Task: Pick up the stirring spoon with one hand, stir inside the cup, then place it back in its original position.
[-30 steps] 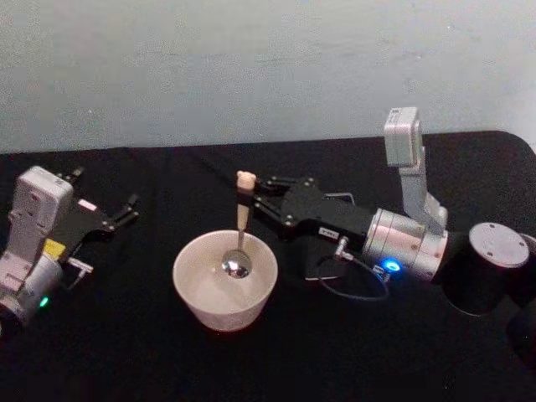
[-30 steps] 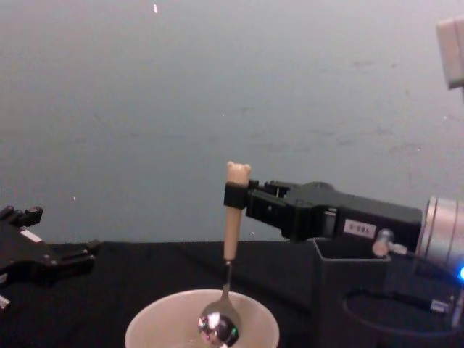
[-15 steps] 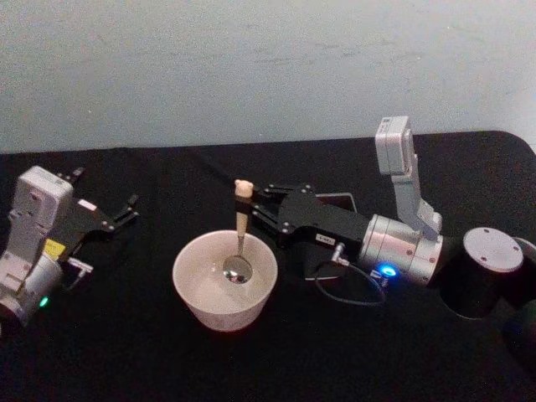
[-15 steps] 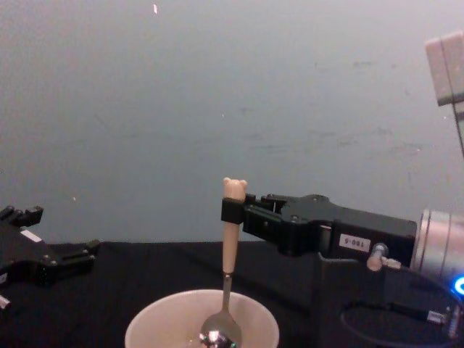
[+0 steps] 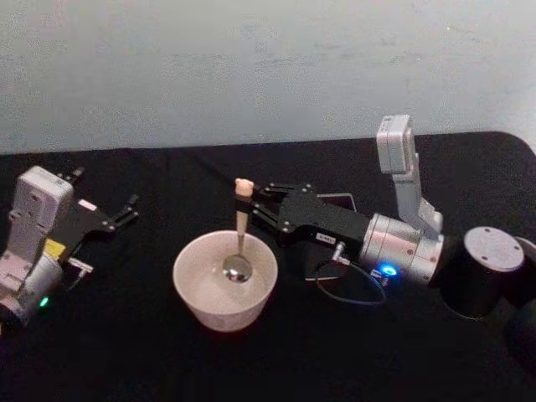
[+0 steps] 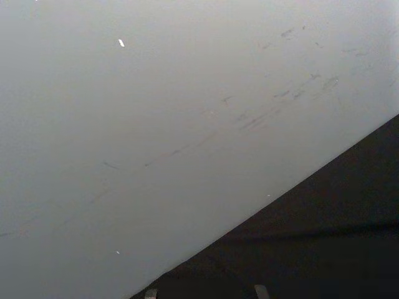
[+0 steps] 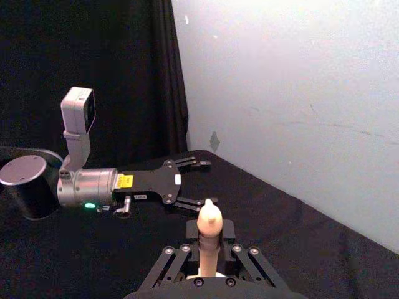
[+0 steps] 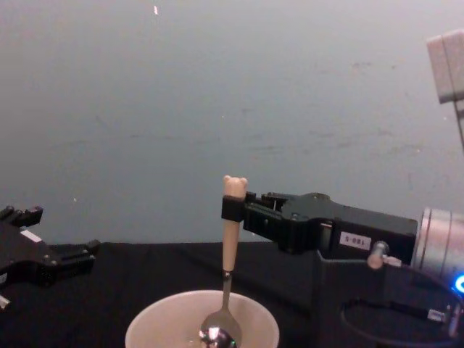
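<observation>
Your stirring spoon (image 5: 240, 228) stands upright, its shiny bowl down inside the cup (image 5: 188, 293). It looks light and stiff, yet the slim handle could swivel between the fingers, so the best hold is high, just under the bear head, where the right gripper (image 5: 249, 201) is closed on it. The left gripper (image 5: 127, 209) rests spread and empty, well apart.

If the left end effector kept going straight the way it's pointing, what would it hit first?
Likely nothing close. The left end effector aims across the black table at the wall, seemingly passing behind the stirring spoon and cup; depth there is uncertain.
</observation>
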You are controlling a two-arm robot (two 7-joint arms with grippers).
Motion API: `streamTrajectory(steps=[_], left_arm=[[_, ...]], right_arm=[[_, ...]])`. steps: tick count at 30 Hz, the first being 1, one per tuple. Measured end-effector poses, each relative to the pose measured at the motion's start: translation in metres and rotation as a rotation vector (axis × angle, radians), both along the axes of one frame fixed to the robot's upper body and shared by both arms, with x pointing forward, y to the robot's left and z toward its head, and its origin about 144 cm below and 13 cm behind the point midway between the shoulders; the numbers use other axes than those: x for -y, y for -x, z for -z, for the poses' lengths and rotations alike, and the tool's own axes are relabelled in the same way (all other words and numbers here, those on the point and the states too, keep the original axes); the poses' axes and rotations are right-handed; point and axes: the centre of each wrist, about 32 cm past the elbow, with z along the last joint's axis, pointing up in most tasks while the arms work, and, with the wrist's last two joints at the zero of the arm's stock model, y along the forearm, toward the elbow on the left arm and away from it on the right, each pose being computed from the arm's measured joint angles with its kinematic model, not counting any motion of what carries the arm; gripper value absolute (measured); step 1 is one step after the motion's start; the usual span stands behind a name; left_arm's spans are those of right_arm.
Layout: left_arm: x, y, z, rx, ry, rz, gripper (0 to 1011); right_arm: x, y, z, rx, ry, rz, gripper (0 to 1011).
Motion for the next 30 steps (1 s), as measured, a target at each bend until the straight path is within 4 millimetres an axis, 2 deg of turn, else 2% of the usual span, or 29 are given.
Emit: streamTrajectory(steps=[14, 30], left_arm=[[0.0, 0.0, 0.0, 0.0, 0.0, 0.0, 1001], [0.0, 0.0, 0.0, 0.0, 0.0, 0.0, 1001]], right_arm=[[-0.002, 0.001, 0.001, -0.003, -0.001, 0.0, 205], [-0.025, 0.001, 0.007, -0.022, 0.017, -0.085, 205]])
